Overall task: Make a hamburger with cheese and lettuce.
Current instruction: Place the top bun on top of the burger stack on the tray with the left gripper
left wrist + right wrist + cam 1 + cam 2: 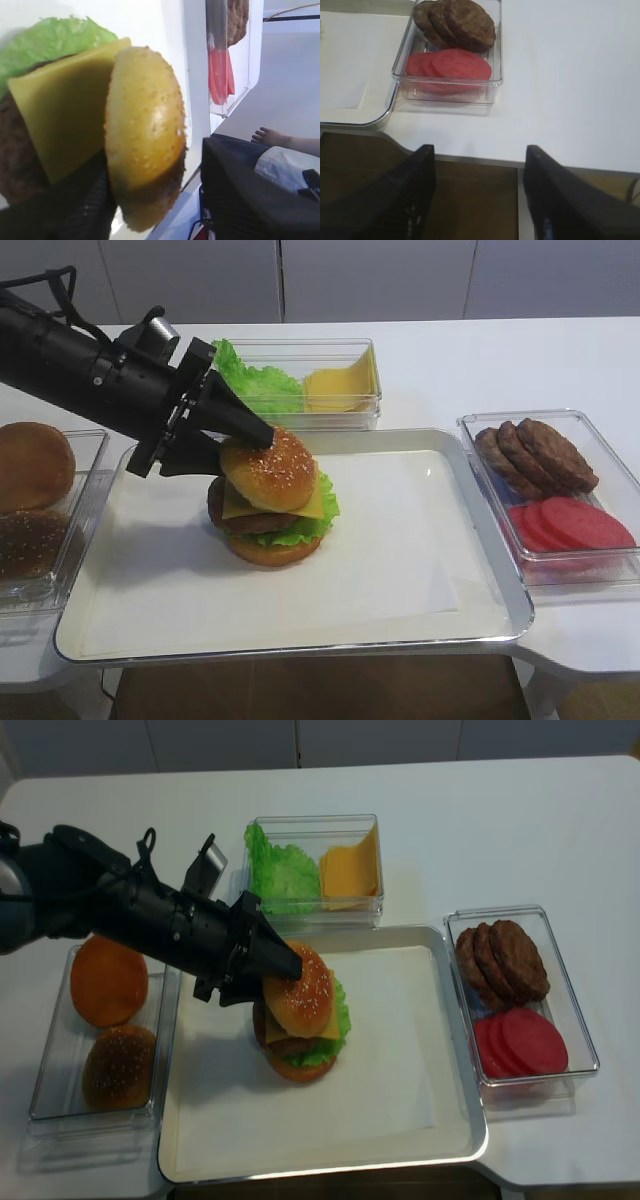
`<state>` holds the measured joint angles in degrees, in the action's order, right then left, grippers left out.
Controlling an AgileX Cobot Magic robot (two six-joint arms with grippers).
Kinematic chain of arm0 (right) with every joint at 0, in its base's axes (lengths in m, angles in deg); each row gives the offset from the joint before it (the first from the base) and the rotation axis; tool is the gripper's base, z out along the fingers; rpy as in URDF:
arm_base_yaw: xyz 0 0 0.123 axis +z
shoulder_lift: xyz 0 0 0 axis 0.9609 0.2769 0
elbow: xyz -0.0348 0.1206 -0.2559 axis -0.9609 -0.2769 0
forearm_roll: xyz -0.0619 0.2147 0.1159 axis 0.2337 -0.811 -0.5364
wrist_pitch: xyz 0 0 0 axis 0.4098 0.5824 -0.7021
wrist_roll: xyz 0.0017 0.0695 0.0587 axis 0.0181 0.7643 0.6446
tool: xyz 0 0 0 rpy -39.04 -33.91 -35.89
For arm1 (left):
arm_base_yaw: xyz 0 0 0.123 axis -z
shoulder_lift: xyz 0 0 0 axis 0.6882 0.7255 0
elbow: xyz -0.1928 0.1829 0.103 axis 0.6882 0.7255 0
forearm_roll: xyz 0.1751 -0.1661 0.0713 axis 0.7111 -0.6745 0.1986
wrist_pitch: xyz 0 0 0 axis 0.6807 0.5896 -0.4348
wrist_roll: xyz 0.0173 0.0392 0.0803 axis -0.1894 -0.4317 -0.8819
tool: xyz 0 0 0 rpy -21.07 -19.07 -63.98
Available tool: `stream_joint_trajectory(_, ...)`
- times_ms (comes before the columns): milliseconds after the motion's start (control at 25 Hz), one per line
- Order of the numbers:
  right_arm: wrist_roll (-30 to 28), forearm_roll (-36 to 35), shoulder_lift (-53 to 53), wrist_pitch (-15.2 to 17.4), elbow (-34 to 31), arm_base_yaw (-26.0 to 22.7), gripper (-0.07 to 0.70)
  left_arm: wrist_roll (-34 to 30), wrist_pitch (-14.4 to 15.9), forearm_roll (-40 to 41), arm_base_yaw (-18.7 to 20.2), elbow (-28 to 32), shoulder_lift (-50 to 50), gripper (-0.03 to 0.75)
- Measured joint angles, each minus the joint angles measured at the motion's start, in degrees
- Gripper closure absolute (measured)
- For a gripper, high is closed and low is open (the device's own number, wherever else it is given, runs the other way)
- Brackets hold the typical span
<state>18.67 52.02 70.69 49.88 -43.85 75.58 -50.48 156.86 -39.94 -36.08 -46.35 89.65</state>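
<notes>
The hamburger (270,525) stands on the paper-lined silver tray (480,570): bottom bun, ruffled green lettuce (312,530), dark patty, yellow cheese (320,502). Its sesame-seeded top (272,472) leans tilted on the cheese. My left gripper (240,445) reaches in from the left with its fingers on either side of that top. In the left wrist view the near finger (85,200) touches the top (145,130), while the other finger (235,180) stands clear of it, so the gripper is open. The right gripper (480,160) hangs open and empty over the table's front edge.
A clear bin (350,412) behind the tray holds loose green leaves and yellow slices. Another bin (478,430) on the right holds dark patties and red slices. The bin (90,450) on the left holds brown buns. A person's bare hand (270,136) shows beyond the table.
</notes>
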Motion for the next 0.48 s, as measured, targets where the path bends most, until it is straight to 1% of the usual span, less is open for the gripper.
stream_joint_trajectory(320, 0.0, 0.0, 0.0, 0.0, 0.0, 0.0, 0.188, 1.5, 0.0, 3.6, 0.0, 0.0, 0.0, 0.309)
stream_joint_trajectory(480, 0.0, 0.0, 0.0, 0.0, 0.0, 0.0, 0.188, 1.7, 0.0, 4.1, 0.0, 0.0, 0.0, 0.300)
